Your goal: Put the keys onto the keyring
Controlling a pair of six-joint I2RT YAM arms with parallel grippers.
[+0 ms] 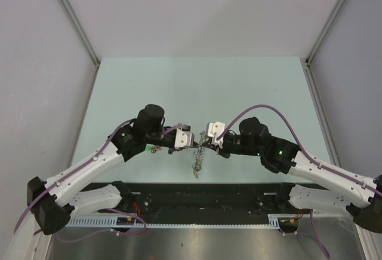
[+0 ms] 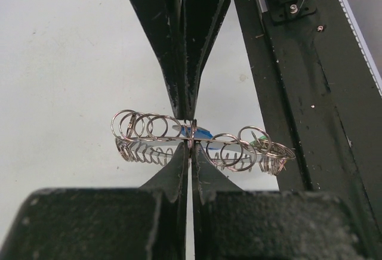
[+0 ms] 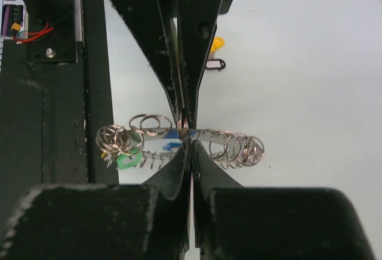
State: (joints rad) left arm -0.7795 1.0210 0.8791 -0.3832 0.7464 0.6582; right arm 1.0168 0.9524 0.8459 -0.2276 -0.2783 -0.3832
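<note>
Start at the left gripper [image 1: 185,141]: its fingers are pressed fully together, pinching the wire of the keyring [image 1: 197,155]. You will find the keyring held between the two grippers over the table [image 1: 179,87], near the middle (its small split rings [image 2: 149,126] fan out to both sides of the pinch). A blue tag [image 2: 202,132] sits just beside the pinch point, and a green tag [image 3: 127,160] hangs at one end. Look right to the right gripper [image 1: 209,135]: it too is fully closed on the same wire, tip to tip with the left. A yellow-tagged key [image 3: 218,43] lies loose on the table. Tag lettering is too small to read.
</note>
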